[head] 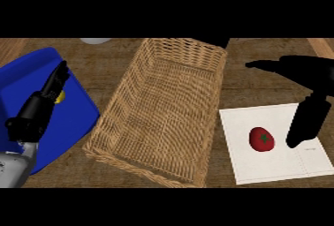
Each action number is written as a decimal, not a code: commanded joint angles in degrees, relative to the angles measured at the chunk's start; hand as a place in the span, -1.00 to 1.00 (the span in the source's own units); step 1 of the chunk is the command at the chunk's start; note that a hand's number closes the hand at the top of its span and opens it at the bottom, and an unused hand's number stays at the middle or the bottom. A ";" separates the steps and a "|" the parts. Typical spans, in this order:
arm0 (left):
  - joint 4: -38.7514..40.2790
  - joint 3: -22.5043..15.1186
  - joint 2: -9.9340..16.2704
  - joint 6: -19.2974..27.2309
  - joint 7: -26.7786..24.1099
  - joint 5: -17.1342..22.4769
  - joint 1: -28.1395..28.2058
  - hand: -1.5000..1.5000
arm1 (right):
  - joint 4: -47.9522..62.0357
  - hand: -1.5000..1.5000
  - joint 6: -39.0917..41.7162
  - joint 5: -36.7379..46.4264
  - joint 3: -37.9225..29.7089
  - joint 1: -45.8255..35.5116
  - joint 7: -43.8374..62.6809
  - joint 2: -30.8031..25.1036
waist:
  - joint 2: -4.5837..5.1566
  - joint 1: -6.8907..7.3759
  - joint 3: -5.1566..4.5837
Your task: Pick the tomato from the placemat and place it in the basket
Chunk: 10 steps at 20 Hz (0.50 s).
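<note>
A red tomato (261, 138) with a green stem lies on the white placemat (274, 170) at the right. My right hand (306, 117) hangs open just right of the tomato and above it. One part of the hand points down beside the tomato; I cannot tell whether it touches. The rest of the hand stretches left over the counter behind the mat. A long wicker basket (134, 95) stands tilted in the middle, nothing inside it. My left hand (38, 108) rests open at the left edge, fingers up.
A large blue plate (20, 84) lies at the left under my left hand, with a small yellow thing (61, 96) on it. A white object (96, 40) shows at the top edge. The brown wooden counter (261, 95) lies between basket and placemat.
</note>
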 commanded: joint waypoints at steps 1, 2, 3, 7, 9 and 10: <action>0.89 1.64 0.36 -2.39 -0.88 -0.78 -0.50 0.00 | 1.25 -1.00 1.87 4.07 1.61 1.96 2.88 3.41 | 0.13 0.29 0.05; -0.19 1.29 -1.21 -0.11 2.57 -2.05 -1.98 0.00 | 2.43 -1.00 5.10 3.48 -1.08 3.17 -0.76 0.81 | 0.11 0.10 0.08; -1.34 0.39 -2.26 -0.15 1.35 -2.83 0.66 0.00 | 2.70 -1.00 6.74 4.57 -2.83 3.87 -3.28 -0.49 | 0.09 0.19 0.08; 0.68 2.91 -1.09 -3.19 1.13 -1.14 -1.40 0.00 | 3.42 -1.00 5.15 10.39 3.61 5.49 -1.70 4.05 | 0.22 0.49 0.07; 2.77 2.76 -2.62 -2.88 -2.73 -2.97 0.69 0.00 | 7.00 -1.00 6.78 9.65 2.64 3.26 0.04 6.60 | 0.24 0.67 0.04; 2.24 3.49 -2.80 -2.60 -1.89 -2.54 -0.53 0.00 | 3.09 -1.00 5.29 12.75 3.86 9.67 -3.12 4.13 | 0.13 0.00 0.08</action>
